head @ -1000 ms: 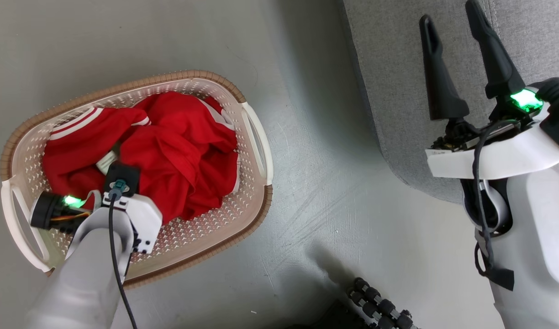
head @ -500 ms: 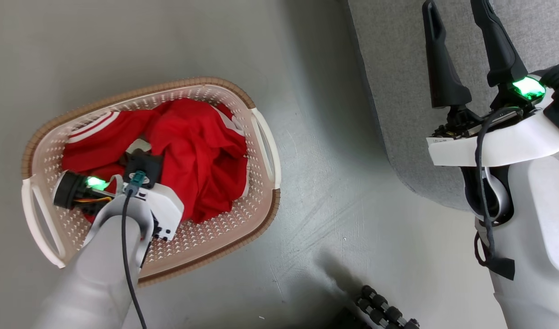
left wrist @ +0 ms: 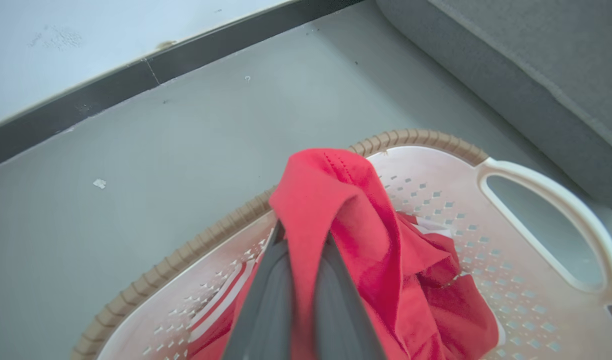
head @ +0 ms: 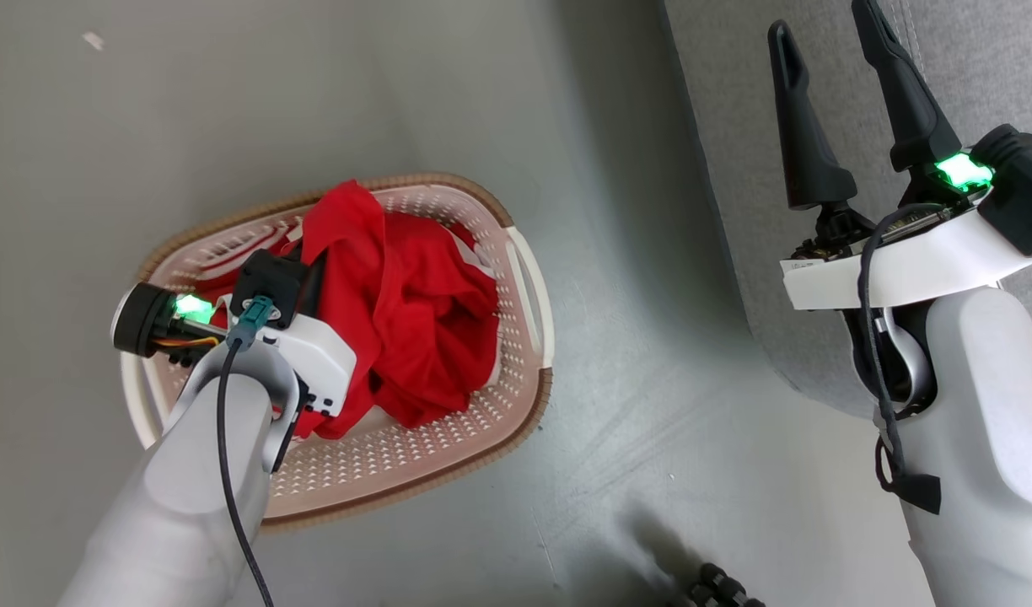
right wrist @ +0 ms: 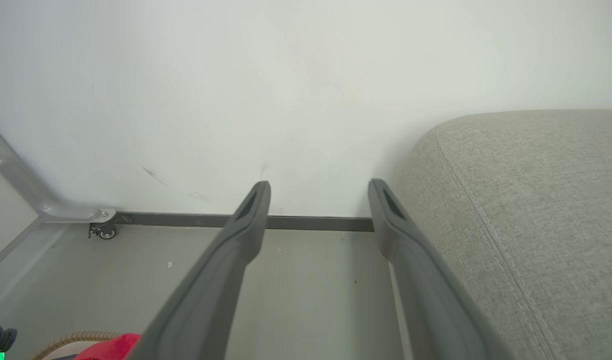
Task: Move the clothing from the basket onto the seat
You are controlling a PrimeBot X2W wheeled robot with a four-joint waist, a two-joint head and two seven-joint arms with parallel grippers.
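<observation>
While my left gripper (left wrist: 306, 235) is pinching a fold of the clothing (head: 415, 312), most of that red fabric is lying heaped inside the basket (head: 432, 179). In my left wrist view, my two dark fingers are pressing close together with the cloth clamped between them, and the pinched fold is draping over the fingertips and standing higher than the rest of the pile. A strip of white-striped trim (left wrist: 221, 300) is showing low in the basket beside my fingers. The basket is sitting on the grey floor (head: 398, 84), with one of its pale side handles (left wrist: 551, 205) facing the seat (head: 1005, 67), and a strip of bare floor is lying between the two.

My right gripper (head: 819, 21) is hanging spread wide with nothing between its fingers, well apart from the basket. In the head view it is hovering over the near edge of the seat, fingers pointing up the picture. In my right wrist view, the grey cushion is rising just to the right of my right finger, and a white wall (right wrist: 286, 75) with a dark baseboard (right wrist: 311, 222) is standing beyond.
</observation>
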